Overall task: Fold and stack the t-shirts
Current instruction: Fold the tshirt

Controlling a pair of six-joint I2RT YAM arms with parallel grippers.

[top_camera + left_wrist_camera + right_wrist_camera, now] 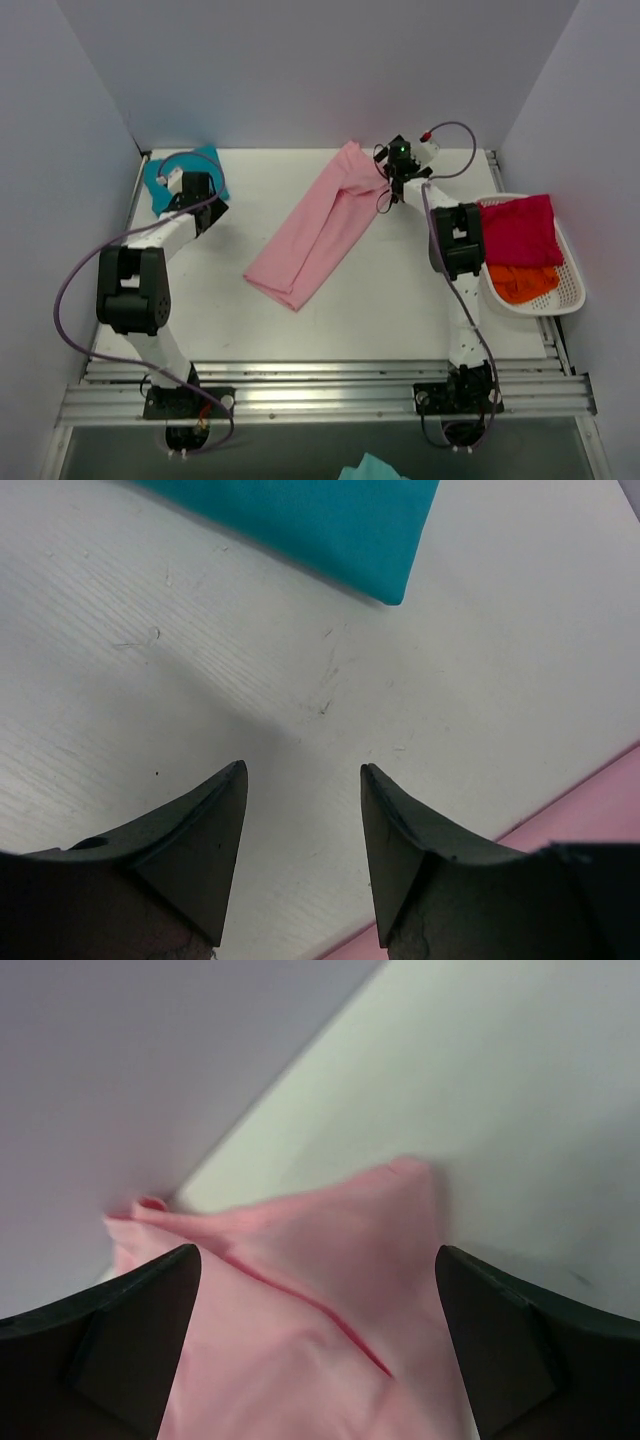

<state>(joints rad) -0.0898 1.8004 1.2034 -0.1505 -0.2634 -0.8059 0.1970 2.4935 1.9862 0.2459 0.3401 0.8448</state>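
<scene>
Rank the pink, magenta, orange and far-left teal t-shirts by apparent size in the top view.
1. pink t-shirt
2. magenta t-shirt
3. orange t-shirt and teal t-shirt: their visible parts look alike. Both are partly covered, so I cannot rank them.

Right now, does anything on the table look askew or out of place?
Yes. The pink t-shirt lies slantwise across the table, a long strip whose far end is rumpled at the open right gripper. A scrap of teal cloth also shows beyond the table's near edge.

No legible txt, labels, nos. in any view.
</scene>
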